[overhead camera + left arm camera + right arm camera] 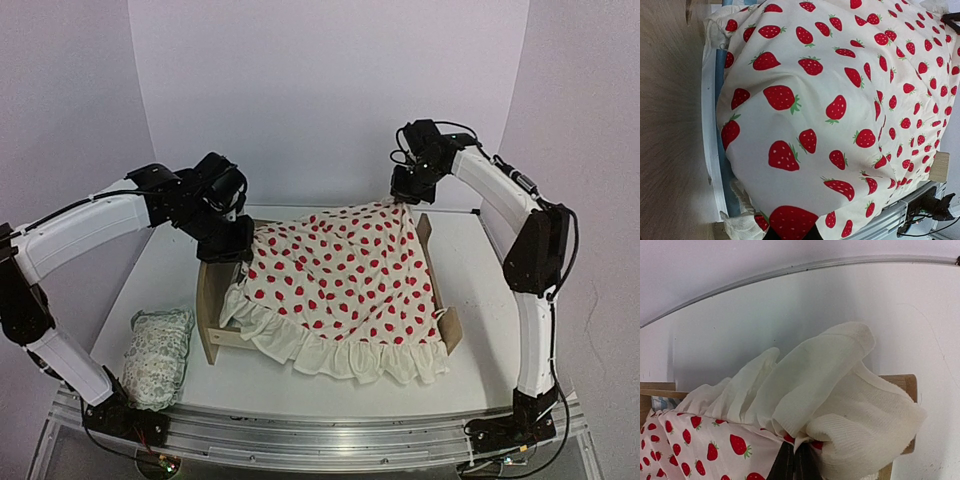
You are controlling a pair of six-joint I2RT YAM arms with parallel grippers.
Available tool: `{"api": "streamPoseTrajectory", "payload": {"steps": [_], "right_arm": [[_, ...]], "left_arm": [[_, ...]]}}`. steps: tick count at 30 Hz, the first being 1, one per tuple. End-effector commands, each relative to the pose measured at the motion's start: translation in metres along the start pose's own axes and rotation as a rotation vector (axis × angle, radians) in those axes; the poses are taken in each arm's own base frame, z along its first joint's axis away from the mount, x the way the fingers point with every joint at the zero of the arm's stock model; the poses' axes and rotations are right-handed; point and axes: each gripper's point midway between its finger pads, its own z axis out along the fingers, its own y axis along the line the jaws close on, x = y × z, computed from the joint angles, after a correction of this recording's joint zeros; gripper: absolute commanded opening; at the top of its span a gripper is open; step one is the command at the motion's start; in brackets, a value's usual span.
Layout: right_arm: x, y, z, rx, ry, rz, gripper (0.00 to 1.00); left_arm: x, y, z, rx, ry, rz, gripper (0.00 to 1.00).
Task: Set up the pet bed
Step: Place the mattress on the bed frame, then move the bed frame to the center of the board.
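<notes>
Two hands (243,252) (405,200) pinch one blanket (340,280) over one pet bed (210,295), near one pillow (158,355).

White table (475,290): plywood pet bed (212,300) mid-table, green-patterned pillow (158,355) near-left beside it, blanket (340,280) ruffle spilling onto tabletop in front.

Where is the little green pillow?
In the top view, the pillow lies at the near left of the table, just left of the pet bed.
</notes>
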Motion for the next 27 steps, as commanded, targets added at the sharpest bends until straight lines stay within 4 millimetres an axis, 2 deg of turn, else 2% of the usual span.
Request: {"api": "streamPoseTrajectory", "payload": {"steps": [1,3,5,8,12,15,18,21,24,27], "right_arm": [[0.022,0.006,0.03,-0.051,0.098,0.0,0.38],[0.021,0.007,0.023,-0.058,0.09,-0.014,0.63],[0.015,0.01,0.011,-0.068,0.067,-0.035,0.76],[0.006,0.015,-0.013,-0.09,0.034,-0.06,0.84],[0.004,0.021,-0.043,-0.112,0.007,-0.07,0.92],[0.013,0.044,-0.068,-0.161,-0.01,-0.125,0.94],[0.037,0.083,-0.09,-0.245,0.0,-0.221,0.94],[0.075,0.127,-0.112,-0.323,0.021,-0.338,0.94],[0.119,0.163,-0.129,-0.4,0.068,-0.424,0.93],[0.158,0.189,-0.14,-0.445,0.1,-0.499,0.93]], "left_arm": [[0.0,0.005,0.007,-0.046,0.025,-0.065,0.05],[-0.002,0.001,0.003,-0.039,0.029,-0.08,0.16],[-0.008,-0.005,-0.006,-0.02,0.013,-0.081,0.3],[-0.02,-0.015,-0.021,0.008,-0.016,-0.064,0.52],[-0.035,-0.023,-0.039,0.016,-0.055,-0.048,0.64],[-0.051,-0.032,-0.056,0.028,-0.095,-0.04,0.68],[-0.065,-0.04,-0.074,0.045,-0.138,-0.035,0.7],[-0.071,-0.039,-0.088,0.036,-0.167,-0.03,0.69],[-0.062,-0.022,-0.092,-0.024,-0.158,-0.034,0.66],[-0.04,0.007,-0.089,-0.11,-0.123,-0.048,0.61]]}}
